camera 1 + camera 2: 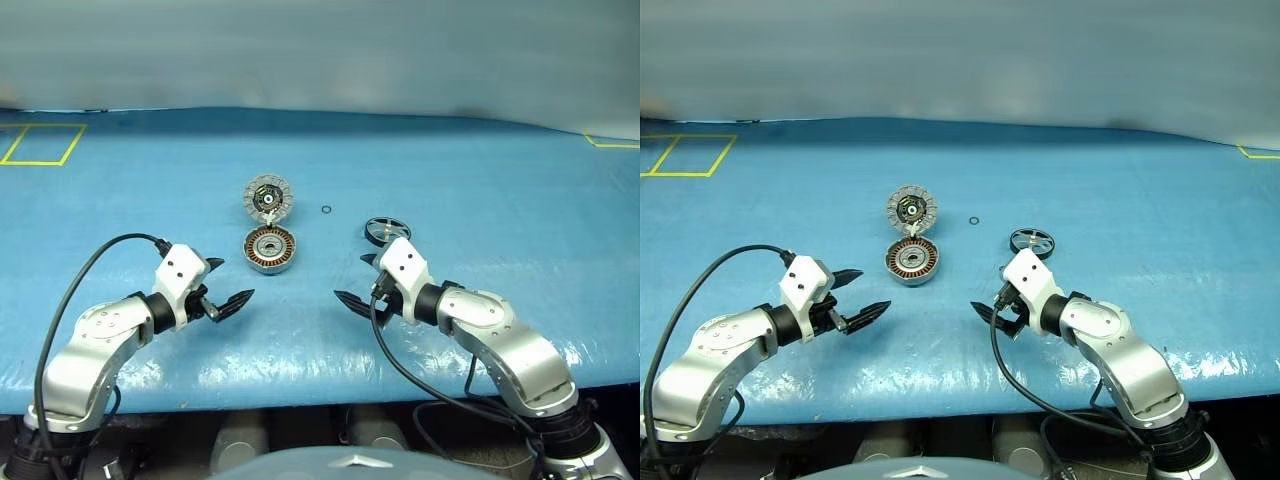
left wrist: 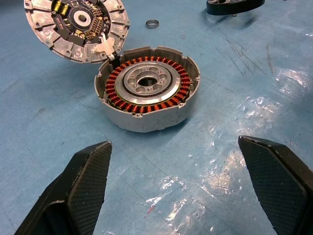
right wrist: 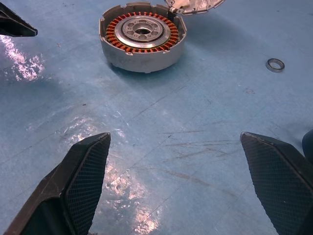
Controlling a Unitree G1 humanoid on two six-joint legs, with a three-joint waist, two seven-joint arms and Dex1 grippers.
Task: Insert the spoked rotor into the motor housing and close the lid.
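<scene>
The motor housing [image 1: 270, 250], a grey cup with copper windings around a silver bearing, sits open on the blue mat. The lid [image 1: 269, 198] lies just behind it, inner face up, touching the housing's far rim. The spoked rotor [image 1: 387, 231], a dark wheel, rests flat to the right of the housing, just beyond my right wrist. My left gripper [image 1: 228, 285] hovers open and empty in front of the housing, to its left. My right gripper [image 1: 352, 278] hovers open and empty in front of the housing, to its right. The two grippers point toward each other.
A tiny metal ring [image 1: 326, 209] lies on the mat between the lid and the rotor. Yellow tape lines [image 1: 40, 145] mark the far left corner, and more tape [image 1: 612, 142] marks the far right. The table's front edge runs just below both arms.
</scene>
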